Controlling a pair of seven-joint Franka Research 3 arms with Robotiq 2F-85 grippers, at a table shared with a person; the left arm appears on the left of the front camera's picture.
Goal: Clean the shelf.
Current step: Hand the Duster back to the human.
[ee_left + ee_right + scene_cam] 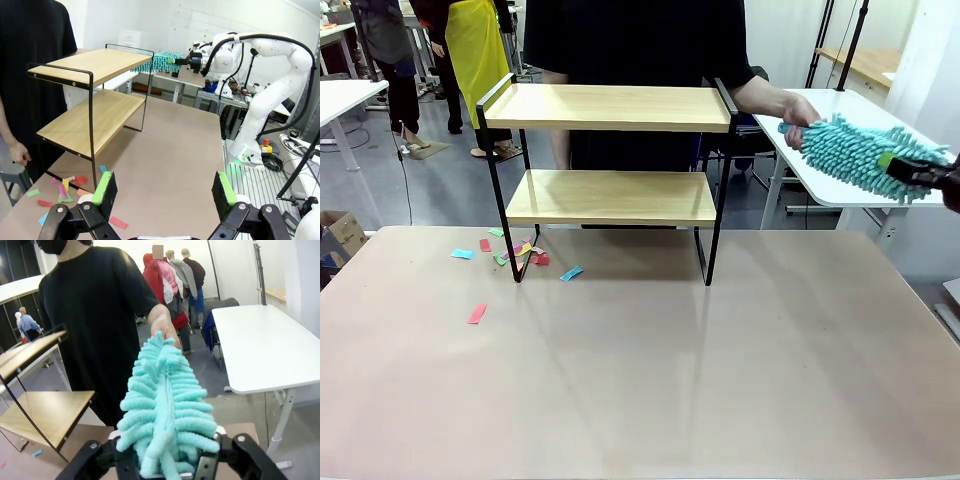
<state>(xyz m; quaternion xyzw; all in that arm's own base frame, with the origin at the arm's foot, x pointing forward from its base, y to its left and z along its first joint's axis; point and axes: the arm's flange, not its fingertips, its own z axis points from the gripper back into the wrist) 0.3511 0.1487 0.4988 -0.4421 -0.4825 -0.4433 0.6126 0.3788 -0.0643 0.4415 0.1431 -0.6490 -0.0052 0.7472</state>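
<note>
The shelf (610, 165) stands at the centre of the front view, toward the far side of the worktop (650, 370), both boards bare. Paper scraps (515, 252) lie on the worktop by its left legs at centre left. At the right edge, the right end effector (932, 176) has a teal duster (860, 155) between its fingers, while the person's hand (798, 108) holds the duster's far tip; in the right wrist view the fingers look spread on both sides of the duster, so a firm grip cannot be told. In the left wrist view the left end effector (165, 189) is wide open at the bottom, empty.
</note>
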